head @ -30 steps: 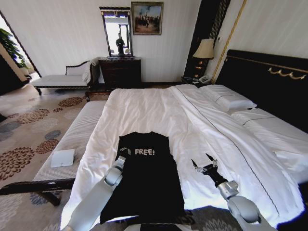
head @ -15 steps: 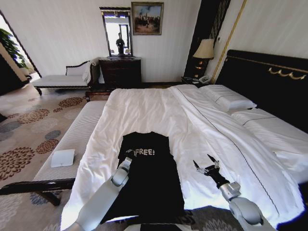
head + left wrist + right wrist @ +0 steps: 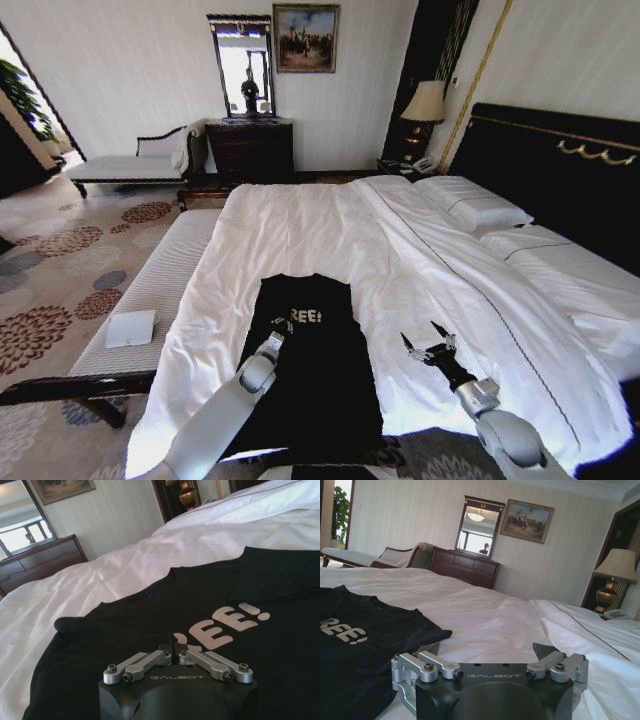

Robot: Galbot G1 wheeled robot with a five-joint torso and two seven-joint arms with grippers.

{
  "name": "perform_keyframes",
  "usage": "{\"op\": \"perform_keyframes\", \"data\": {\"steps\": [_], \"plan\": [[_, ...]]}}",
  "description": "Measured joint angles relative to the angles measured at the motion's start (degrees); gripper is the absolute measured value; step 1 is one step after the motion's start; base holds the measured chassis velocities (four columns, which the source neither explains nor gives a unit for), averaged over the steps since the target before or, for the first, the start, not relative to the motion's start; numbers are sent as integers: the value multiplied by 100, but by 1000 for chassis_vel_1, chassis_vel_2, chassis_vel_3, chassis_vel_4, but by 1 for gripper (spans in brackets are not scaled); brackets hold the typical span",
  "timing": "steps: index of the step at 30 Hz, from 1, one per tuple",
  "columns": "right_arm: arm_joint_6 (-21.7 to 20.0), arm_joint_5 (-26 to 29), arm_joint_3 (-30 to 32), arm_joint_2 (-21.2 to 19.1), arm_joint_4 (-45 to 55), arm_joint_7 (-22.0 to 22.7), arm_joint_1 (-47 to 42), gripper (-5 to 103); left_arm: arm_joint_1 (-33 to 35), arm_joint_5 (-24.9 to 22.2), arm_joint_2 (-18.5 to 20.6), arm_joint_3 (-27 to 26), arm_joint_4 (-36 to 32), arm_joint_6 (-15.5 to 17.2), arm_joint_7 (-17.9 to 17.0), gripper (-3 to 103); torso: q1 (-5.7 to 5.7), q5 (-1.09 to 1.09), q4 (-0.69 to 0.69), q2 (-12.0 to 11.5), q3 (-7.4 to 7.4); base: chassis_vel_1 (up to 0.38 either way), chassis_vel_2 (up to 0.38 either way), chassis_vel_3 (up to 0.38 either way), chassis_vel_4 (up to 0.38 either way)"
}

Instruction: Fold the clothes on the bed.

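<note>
**Left sleeve fold carried across the chest**

In the lower centre of the head view, the black T-shirt is spread on the white bed, collar toward the upper part of the frame, its "FREE!" lettering partly hidden. Left of centre, the left gripper is placed over the chest just beside the print, its arm entering from the lower left. In the left wrist view the fingers are seen pressed together, apparently pinching a bit of the black fabric, though what is pinched cannot be told for sure.

The step in hand is judged to be a fold of the shirt's left side across toward the middle. The fabric should be kept low and taut, so that a straight crease is laid parallel to the body's edge, and let go only once flat; soft cloth can bunch if dragged.

In the lower right, the right gripper is held above bare sheet, apart from the shirt, its fingers spread wide.
</note>
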Motion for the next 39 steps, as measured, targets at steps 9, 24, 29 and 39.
{"op": "perform_keyframes", "data": {"steps": [9, 24, 29, 39], "plan": [[4, 1, -14, -2, -11, -1, 0, 100, 95, -243, 56, -81, -108, 8, -12, 16, 0, -1, 0, 0, 0, 0, 0, 0, 0], [1, -72, -303, 70, -150, -1, 190, 100, 420, -2247, 467, -896, -1123, 177, -168, 76, -1, 0, 1, 0, 0, 0, 0, 0, 0], [-19, -129, -329, 88, -123, 17, 161, 100, -83, -3709, 410, -1223, -901, 438, -357, 92, -1, -1, 0, 0, 0, 0, 0, 0, 0], [-38, -136, -109, 111, 33, 40, -80, 100, -970, -4604, 202, -1341, 236, 587, 23, 99, -1, -1, 0, 0, 0, 0, 0, 0, 0]]}}
